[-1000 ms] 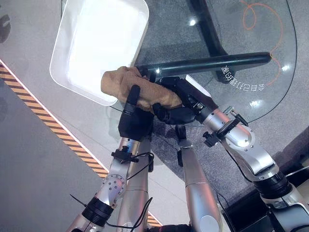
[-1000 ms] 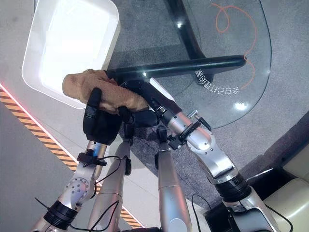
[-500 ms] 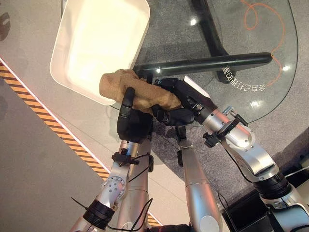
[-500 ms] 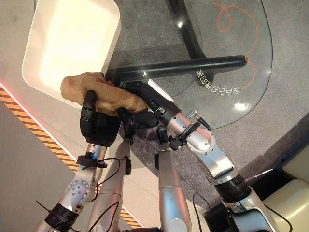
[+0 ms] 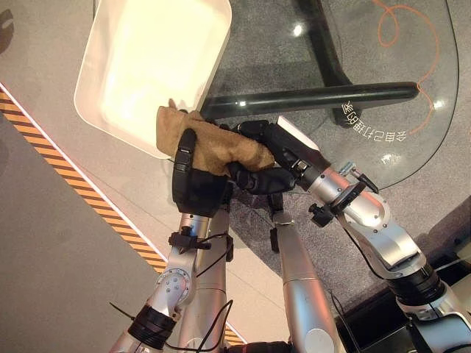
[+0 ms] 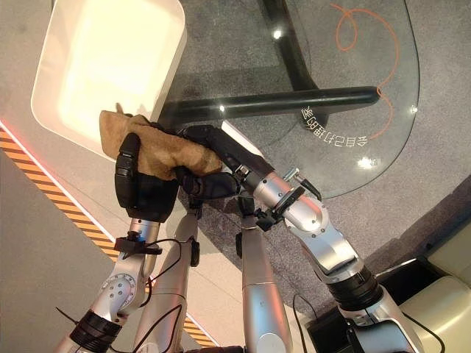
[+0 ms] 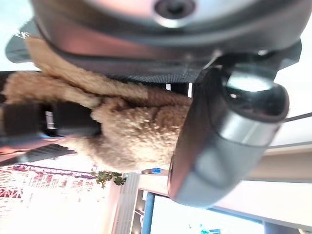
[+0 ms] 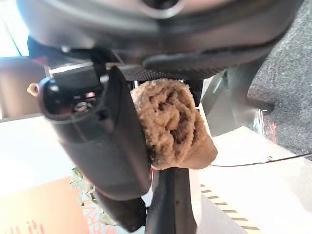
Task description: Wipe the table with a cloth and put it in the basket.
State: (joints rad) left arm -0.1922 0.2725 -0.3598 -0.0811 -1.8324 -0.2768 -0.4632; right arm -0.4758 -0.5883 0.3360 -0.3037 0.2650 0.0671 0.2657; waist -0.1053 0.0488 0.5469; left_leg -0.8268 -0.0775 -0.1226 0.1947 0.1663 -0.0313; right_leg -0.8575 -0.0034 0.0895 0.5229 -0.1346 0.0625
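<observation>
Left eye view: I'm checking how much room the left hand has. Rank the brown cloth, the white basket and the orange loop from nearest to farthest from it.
1. Brown cloth: between the left hand's closing fingers.
2. White basket: just beyond the cloth, on the robot's left.
3. Orange loop: farthest, on the glass on the far right.

The cloth (image 5: 213,143) is tan, with a fuzzy, nubbly pile; the basket (image 5: 147,66) is plain white; the table (image 5: 412,140) is clear glass with a black bar (image 5: 316,98) beneath it; an orange squiggle (image 5: 405,18) is drawn on the glass; the floor (image 5: 59,243) is grey, crossed by an orange-and-black striped line (image 5: 81,198); both hands, left (image 5: 195,187) and right (image 5: 261,158), are black.
</observation>
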